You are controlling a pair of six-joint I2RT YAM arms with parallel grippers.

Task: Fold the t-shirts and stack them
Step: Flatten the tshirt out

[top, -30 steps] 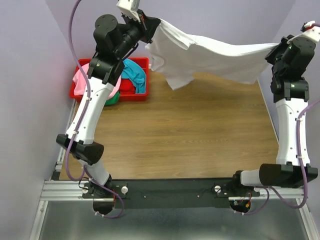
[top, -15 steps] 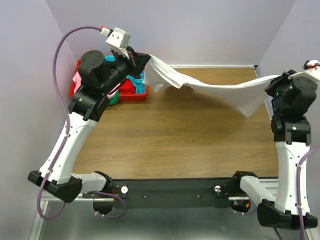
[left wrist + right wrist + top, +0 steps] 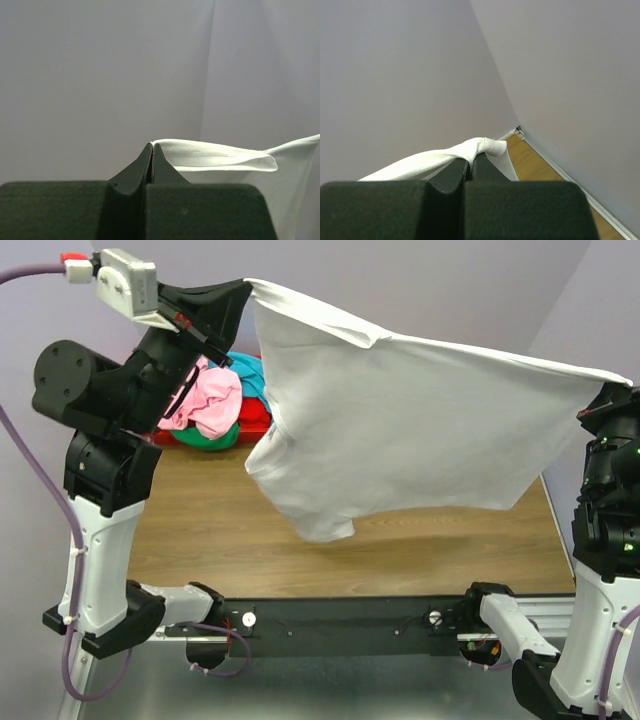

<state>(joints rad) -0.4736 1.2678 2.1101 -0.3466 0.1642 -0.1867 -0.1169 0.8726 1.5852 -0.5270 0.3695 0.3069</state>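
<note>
The wooden surface (image 3: 200,530) shows only along its near edge and at its near-left corner. The rest lies behind the white t-shirt (image 3: 420,430). Half a second ago the shirt sagged as a narrow band high above the far half of the surface. Now it is lifted higher and spread into a wide sheet hanging in the air from the far-left corner to the right edge. Its top edge runs taut between the two arms, and its lower edge and one sleeve (image 3: 320,525) hang above the middle of the surface.

The left arm (image 3: 100,490) has risen and swung out beyond the left edge. The right arm (image 3: 605,540) stands taller at the right edge.

The red bin (image 3: 255,427) sits at the far-left corner, with the pink (image 3: 210,400), teal (image 3: 248,375) and green (image 3: 205,438) shirts heaped in it.

The left jaws are pressed together on a hemmed corner of the white shirt, and the right jaws pinch a bunched corner of it.
</note>
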